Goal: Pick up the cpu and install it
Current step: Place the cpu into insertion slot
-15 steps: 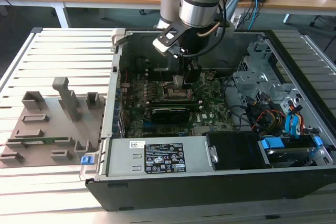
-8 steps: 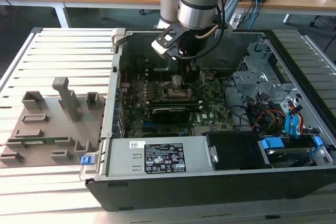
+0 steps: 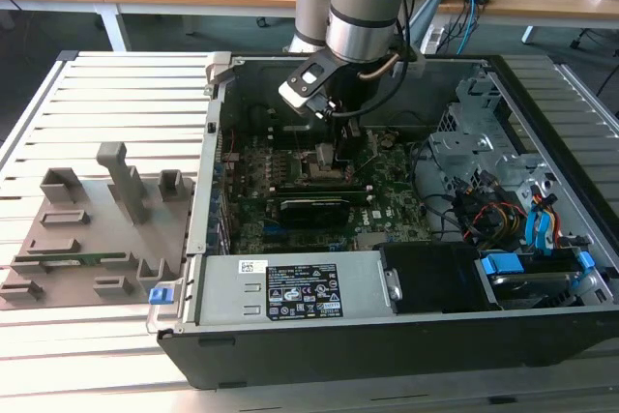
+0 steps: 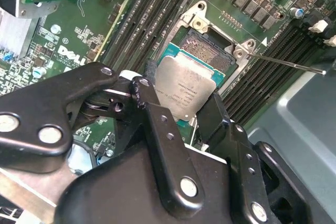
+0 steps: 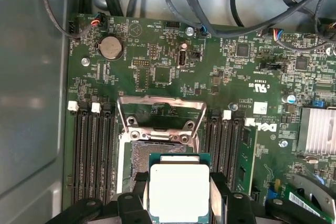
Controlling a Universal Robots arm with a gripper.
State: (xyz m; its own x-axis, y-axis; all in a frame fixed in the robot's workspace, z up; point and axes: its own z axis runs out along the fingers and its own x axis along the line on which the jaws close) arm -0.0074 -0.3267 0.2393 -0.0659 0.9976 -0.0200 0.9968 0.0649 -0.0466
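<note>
First wrist view: gripper (image 5: 179, 199) pinches the cpu (image 5: 179, 184) by opposite edges over the open socket (image 5: 140, 157), so hold it level and square.

the cpu (image 5: 179, 192) is a small, flat, square chip with a dull silvery metal lid and rounded corners. the lid sits on a thin green board that shows as a narrow rim around it. in the second wrist view the cpu (image 4: 186, 90) carries faint dark print on its lid. it lies level, lid up, clamped at 2 opposite edges by the black end effector (image 5: 179, 199). it sits over the near part of the open socket (image 5: 139, 161), whose dark contact field shows past 1 edge. whether it touches the socket cannot be told.
</note>
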